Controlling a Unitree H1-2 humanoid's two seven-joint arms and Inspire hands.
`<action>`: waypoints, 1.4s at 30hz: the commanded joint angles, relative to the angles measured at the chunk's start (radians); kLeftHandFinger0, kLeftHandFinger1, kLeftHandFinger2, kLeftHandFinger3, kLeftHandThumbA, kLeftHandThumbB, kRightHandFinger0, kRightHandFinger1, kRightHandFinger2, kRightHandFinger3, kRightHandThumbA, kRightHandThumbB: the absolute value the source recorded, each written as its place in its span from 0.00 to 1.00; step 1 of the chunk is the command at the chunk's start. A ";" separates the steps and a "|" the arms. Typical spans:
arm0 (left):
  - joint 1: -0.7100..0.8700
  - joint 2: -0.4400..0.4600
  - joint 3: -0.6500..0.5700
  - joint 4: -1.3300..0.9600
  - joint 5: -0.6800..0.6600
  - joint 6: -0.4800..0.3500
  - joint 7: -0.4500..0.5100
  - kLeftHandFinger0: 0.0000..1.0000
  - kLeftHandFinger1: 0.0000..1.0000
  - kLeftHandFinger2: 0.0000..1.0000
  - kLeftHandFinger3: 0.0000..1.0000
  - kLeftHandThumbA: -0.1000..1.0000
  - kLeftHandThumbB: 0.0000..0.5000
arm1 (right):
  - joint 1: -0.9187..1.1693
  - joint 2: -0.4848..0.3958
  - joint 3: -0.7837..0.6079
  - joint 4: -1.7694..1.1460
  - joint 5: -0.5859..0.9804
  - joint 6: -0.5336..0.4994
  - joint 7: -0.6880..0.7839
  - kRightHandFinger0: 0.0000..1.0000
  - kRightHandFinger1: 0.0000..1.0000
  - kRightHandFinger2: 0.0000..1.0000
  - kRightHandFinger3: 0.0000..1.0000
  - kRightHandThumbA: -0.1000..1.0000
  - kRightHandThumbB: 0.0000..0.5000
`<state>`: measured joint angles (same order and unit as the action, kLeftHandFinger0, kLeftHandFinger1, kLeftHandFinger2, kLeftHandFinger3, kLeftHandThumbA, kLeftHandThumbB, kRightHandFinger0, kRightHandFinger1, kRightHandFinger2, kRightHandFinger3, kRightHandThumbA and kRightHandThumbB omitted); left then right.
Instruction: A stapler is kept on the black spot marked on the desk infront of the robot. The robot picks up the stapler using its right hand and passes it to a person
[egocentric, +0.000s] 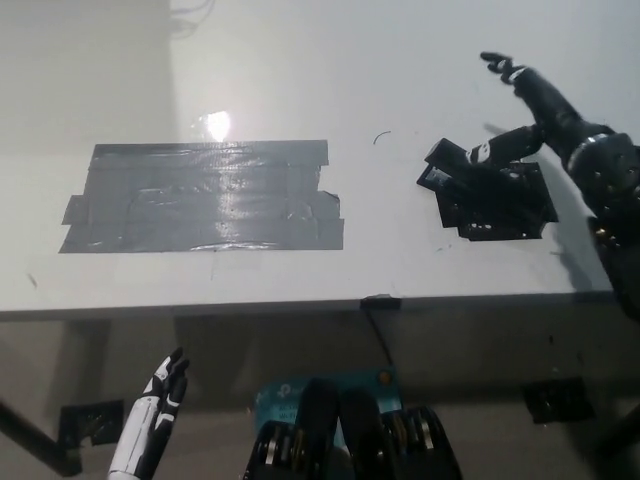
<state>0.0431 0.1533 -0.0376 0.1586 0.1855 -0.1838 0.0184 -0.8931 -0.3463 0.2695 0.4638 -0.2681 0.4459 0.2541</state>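
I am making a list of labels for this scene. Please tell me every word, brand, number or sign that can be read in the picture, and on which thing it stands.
None can be read.
Stapler: no legible print.
Black spot, grey tape patch, desk: bare of text.
Right hand, left hand: no legible marking.

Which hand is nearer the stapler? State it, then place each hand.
Right. The black right hand hangs open by the stapler on the black spot, only the thumb over it, fingers reaching past it over bare desk. The white left hand rests below the desk edge, far off at lower left.
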 joint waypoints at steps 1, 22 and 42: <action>-0.008 0.001 0.002 -0.012 -0.006 -0.031 0.002 1.00 1.00 1.00 1.00 1.00 0.86 | -0.105 0.016 0.028 0.091 -0.041 0.007 0.011 1.00 1.00 1.00 1.00 1.00 0.71; -0.014 0.008 -0.003 -0.026 0.002 -0.008 -0.008 1.00 1.00 1.00 1.00 1.00 0.86 | -0.145 0.029 0.126 0.258 -0.108 -0.025 0.017 1.00 1.00 1.00 1.00 1.00 0.67; -0.019 0.016 -0.008 -0.013 0.004 -0.010 -0.020 1.00 1.00 1.00 1.00 1.00 0.85 | -0.135 0.057 0.084 0.359 -0.073 -0.126 0.021 1.00 0.96 0.98 0.91 0.93 0.48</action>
<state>0.0328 0.1534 -0.0422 0.1569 0.1870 -0.1760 0.0078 -0.9663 -0.2955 0.3814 0.7890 -0.3696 0.4048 0.2704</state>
